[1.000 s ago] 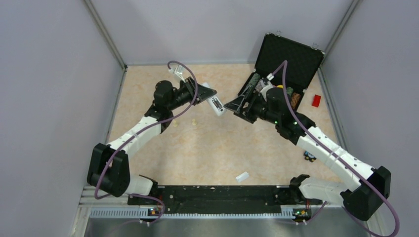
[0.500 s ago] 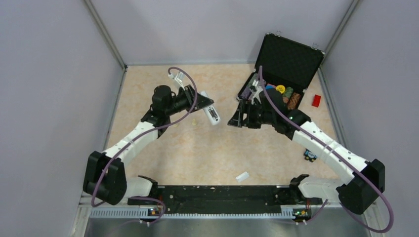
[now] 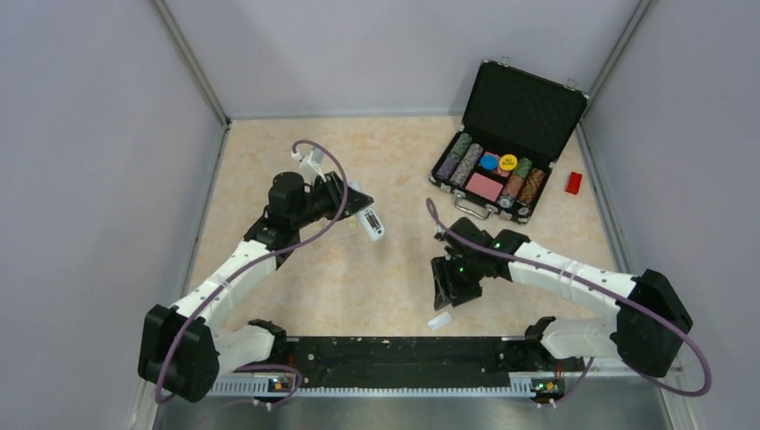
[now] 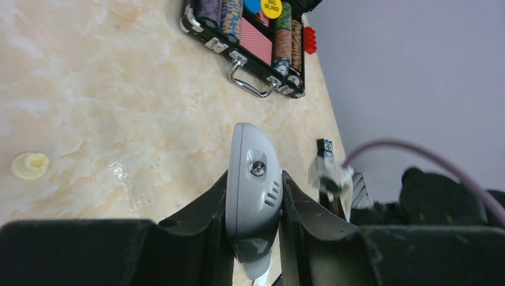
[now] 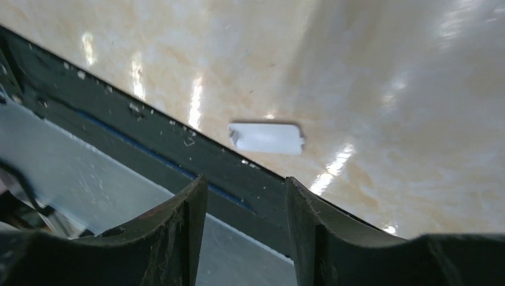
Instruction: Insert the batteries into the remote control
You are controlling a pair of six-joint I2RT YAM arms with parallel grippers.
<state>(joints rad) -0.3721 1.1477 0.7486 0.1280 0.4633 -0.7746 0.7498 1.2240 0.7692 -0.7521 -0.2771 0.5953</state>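
Case: black case sits open at the table's far right, lid standing up.
Chips: rows of mixed-colour chips packed inside (the yellow disc reads BIG BLIND).
Red block: red block there, just right of the case.
Cover: white cover piece lying flat, just beside the black rail.
Pegs: two cream pegs on the marbled top.

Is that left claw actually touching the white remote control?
Touching. The left wrist view shows the remote control pinched between both fingers of the left gripper, pressed against its sides.
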